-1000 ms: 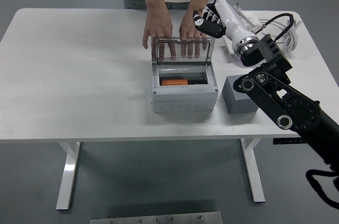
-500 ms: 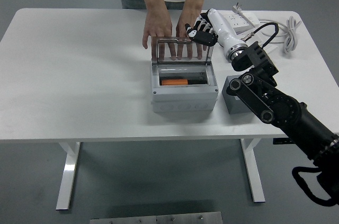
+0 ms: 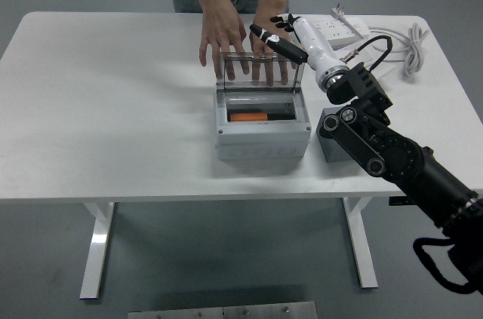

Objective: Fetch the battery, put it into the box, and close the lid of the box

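Observation:
A grey box stands mid-table with its clear lid raised upright at the back. An orange battery lies inside it. My right hand is stretched out over the lid's top edge, fingers extended and holding nothing. A person at the far side rests both hands behind the lid, fingers showing through it. My left arm is out of view.
A small grey block sits right of the box, partly under my right arm. A white power strip and coiled white cable lie at the back right.
My right hand has swung left and its fingers have straightened from curled to extended over the lid's top. The person's left-side hand has lifted slightly.

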`<state>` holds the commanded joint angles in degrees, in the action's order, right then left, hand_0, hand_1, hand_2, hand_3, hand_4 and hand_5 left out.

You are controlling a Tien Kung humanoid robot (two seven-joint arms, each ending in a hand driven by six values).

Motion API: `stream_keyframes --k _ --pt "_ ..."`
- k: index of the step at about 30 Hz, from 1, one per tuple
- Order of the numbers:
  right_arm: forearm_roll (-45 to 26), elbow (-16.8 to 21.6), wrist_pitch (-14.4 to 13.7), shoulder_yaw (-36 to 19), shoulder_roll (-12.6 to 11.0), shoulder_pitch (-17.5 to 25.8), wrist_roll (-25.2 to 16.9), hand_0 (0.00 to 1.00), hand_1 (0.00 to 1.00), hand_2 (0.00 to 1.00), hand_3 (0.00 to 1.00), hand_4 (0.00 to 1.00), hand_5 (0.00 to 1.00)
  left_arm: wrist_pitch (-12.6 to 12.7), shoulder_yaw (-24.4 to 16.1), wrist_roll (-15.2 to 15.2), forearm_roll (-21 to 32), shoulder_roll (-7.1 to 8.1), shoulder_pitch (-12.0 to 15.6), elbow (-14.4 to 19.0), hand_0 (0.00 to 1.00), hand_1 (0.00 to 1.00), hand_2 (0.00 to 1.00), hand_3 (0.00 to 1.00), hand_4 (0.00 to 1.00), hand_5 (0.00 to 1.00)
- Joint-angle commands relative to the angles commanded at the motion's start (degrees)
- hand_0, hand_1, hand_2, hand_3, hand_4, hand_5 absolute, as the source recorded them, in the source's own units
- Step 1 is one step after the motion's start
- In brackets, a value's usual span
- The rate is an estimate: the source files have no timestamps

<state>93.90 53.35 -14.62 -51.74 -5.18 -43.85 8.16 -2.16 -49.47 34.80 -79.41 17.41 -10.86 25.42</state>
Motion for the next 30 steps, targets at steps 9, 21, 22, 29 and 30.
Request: stream_keyframes --k 9,21,22,29,30 --pt "-0.7 -0.1 -0.5 1.2 0.2 0.1 0.1 0.949 0.809 0.791 0.799 0.998 0.998 0.0 -0.1 0.1 -0.1 0.01 0.0 0.0 0.632 0.698 0.573 0.541 0.5 0.002" --pt "-2.0 1.7 1.3 6.8 -1.0 0.2 2.2 0.946 0.806 0.788 0.796 0.998 0.998 0.2 0.1 0.1 0.3 0.06 -0.1 0.0 0.632 0.698 0.573 0.541 0.5 0.002" --pt "-2.1 2.2 1.4 7.1 -1.3 0.2 2.4 0.946 0.806 0.788 0.796 0.998 0.998 0.2 0.1 0.0 0.3 0.09 -0.1 0.0 0.632 0.698 0.573 0.541 0.5 0.002" --pt "-2.2 5.6 2.4 8.8 -3.5 0.0 4.2 0.932 0.794 0.778 0.789 0.998 0.998 0.5 0.4 0.0 0.8 0.27 0.1 -0.1 0.632 0.698 0.573 0.541 0.5 0.002" --pt "-2.1 5.8 2.4 8.9 -3.7 0.0 4.3 0.932 0.794 0.778 0.789 0.998 0.998 0.5 0.5 0.0 0.9 0.27 0.1 -0.1 0.632 0.698 0.573 0.541 0.5 0.002"
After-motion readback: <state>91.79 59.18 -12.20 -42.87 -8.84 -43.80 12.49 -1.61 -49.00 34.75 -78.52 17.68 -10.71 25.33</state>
